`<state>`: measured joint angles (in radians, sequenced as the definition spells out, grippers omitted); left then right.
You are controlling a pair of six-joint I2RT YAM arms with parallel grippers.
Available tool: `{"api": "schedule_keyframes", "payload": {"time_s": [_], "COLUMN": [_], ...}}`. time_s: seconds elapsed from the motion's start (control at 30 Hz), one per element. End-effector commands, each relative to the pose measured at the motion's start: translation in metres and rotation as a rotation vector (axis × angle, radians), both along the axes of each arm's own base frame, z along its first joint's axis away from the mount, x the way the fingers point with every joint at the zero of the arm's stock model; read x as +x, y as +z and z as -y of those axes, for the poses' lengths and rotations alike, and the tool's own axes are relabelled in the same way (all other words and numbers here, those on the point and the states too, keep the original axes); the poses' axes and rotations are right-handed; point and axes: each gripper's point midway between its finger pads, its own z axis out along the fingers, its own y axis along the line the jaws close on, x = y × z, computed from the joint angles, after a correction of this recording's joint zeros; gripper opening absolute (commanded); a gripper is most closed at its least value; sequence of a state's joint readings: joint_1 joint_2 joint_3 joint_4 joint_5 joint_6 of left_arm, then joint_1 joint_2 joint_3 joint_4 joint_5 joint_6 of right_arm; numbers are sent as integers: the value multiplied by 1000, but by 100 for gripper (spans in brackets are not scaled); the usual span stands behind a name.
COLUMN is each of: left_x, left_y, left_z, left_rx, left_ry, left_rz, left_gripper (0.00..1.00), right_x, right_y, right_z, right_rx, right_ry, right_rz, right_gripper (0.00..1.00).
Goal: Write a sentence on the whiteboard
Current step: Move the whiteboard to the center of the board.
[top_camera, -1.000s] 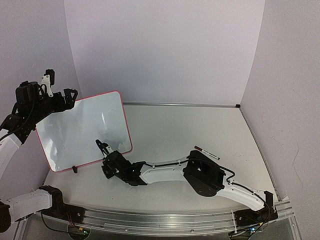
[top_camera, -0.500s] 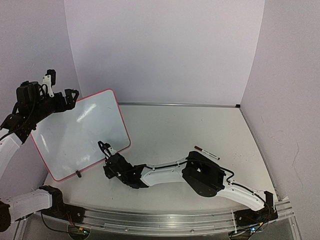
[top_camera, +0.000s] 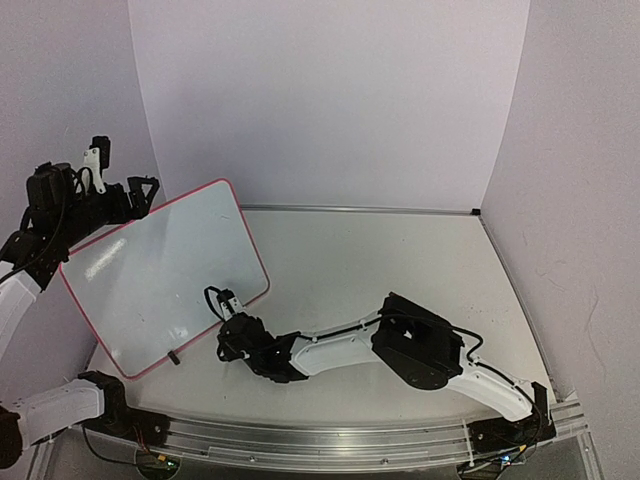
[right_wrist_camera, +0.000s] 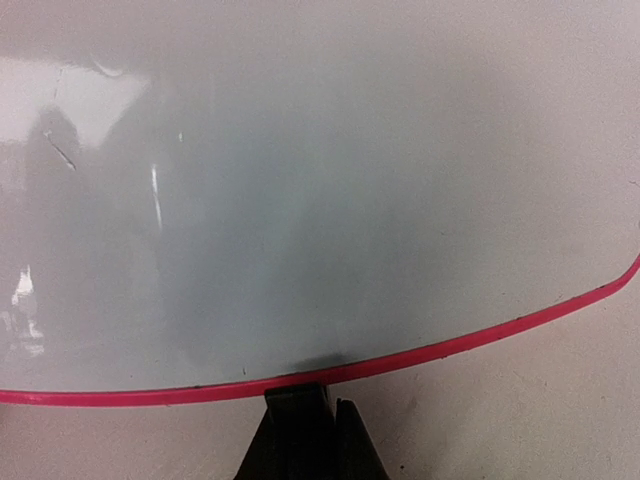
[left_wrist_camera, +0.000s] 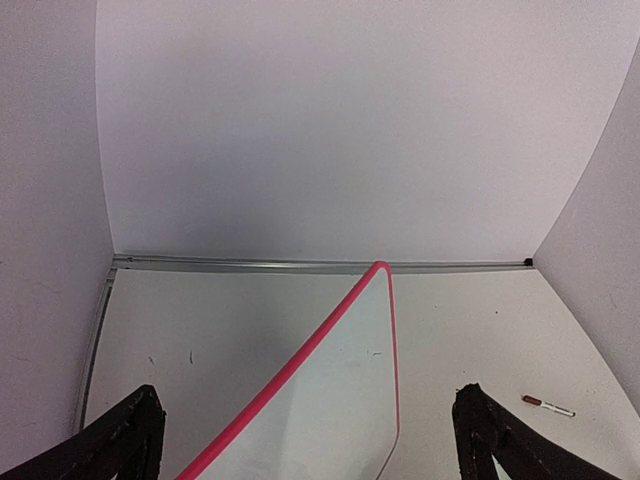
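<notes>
Whiteboard [top_camera: 160,280]: one. We record it tilted over the left of the bench [top_camera: 400,250], with its upper corner by the left hand and its lower right frame by the right hand.
Sentence: none. We read no writing on the board face in any view.
Marker [left_wrist_camera: 548,405]: one. It lies on the bench well apart from both hands, and we find it only in the left wrist view.
Clip foot [top_camera: 173,357]: one counted, on the lower frame. We do not find a second.
Left hand [top_camera: 143,190]: one. Its fingers are spread wide with the board's corner between them, and we cannot tell whether either finger touches it.
Right hand [top_camera: 222,298]: one. Its fingers are closed on the red frame and hold the board by it.
Risk, slip: we judge the glossy board poorly secured. With only the right hand's fingers gripping the frame's edge, it could slide off them and drop flat.
Risk, twist: if the two hands move unevenly, the board could pivot on its low corner and swing out of the left hand's span.
Risk, task: neither hand holds the marker, so we expect one must let go of the board to fetch it, leaving the board unsupported.
</notes>
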<state>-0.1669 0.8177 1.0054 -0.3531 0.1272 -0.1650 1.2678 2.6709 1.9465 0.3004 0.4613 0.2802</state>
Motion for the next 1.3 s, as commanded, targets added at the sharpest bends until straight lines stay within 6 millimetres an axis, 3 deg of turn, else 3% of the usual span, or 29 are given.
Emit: {"api": "schedule_keyframes", "payload": {"time_s": [0.0,0.3,0.83,1.07,1.27], "left_x": [-11,-16,-10,-8,-8], "left_y": [26,30,24,21,20], "left_z": [7,9,10,11,10], "left_rx": [-19,-18,-17,-15,-12], "left_ry": [-52,-68,-71,-74,-70], "left_rz": [97,121,101,92,88], "left_gripper": [100,99,100,100,99], "right_x": [12,28,53,55,52], "right_y": [-11,-12,-4,2,6], "right_z": [49,100,214,260,284], "right_rx": [-102,-126,-202,-223,-231], "right_ry": [-182,-321,-525,-610,-657], "right_rz": [-4,-45,-45,-37,-35], "right_gripper": [0,0,0,0,0]}}
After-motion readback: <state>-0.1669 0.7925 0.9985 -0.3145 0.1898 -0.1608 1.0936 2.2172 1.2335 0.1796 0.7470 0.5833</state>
